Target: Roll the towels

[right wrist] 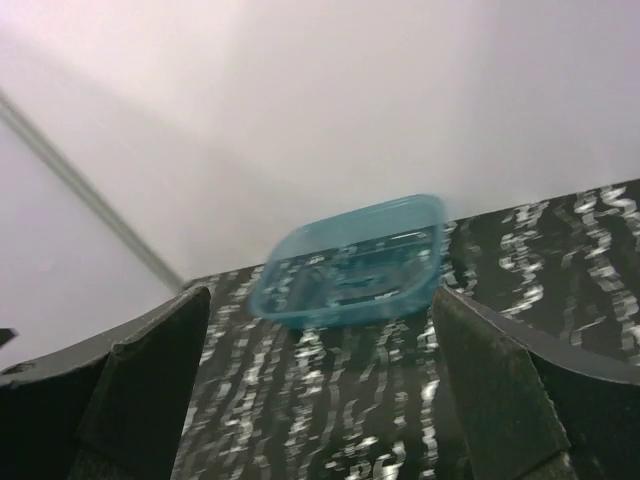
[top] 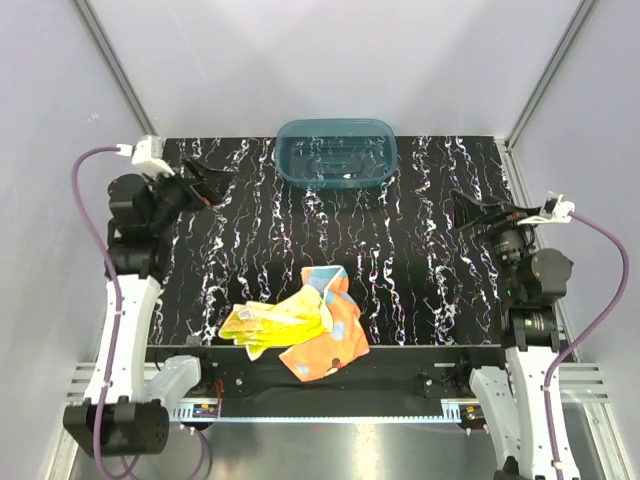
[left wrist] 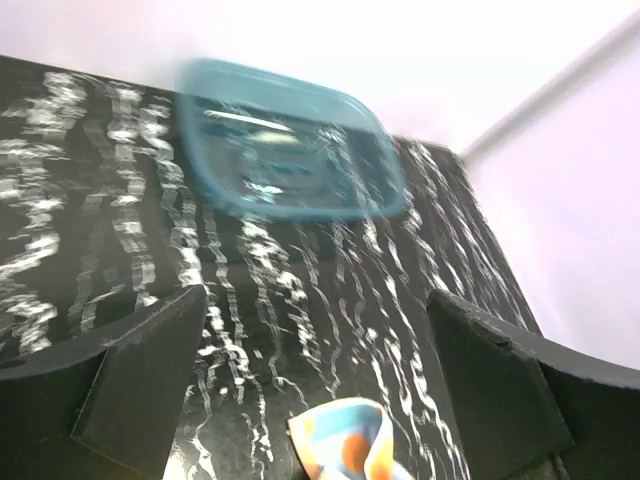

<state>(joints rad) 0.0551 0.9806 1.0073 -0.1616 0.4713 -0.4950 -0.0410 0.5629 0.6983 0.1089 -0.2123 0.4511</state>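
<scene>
Top view: two towels [top: 300, 335] lie in a heap at the near edge of the table [top: 420, 290], a bit left of its middle.
On top: the yellow towel [top: 272, 324] is crumpled and covers the left side of the other one.
Underneath: the orange towel [top: 338, 342] has one corner poking over the near edge.
Far edge: the tub [top: 336, 152] sits in the middle, well apart from the heap.
Left side: the left gripper [top: 218, 186] hangs above the table near the left edge, fingers wide apart, holding nothing.
Right side: the right gripper [top: 462, 213] hangs near the right edge, fingers wide apart, holding nothing.
Step now: this looks like the very start, and nothing is rolled yet.
Doing it well: lift the yellow towel off first, lay it flat and smooth, then roll it slowly and straight from one edge.
</scene>
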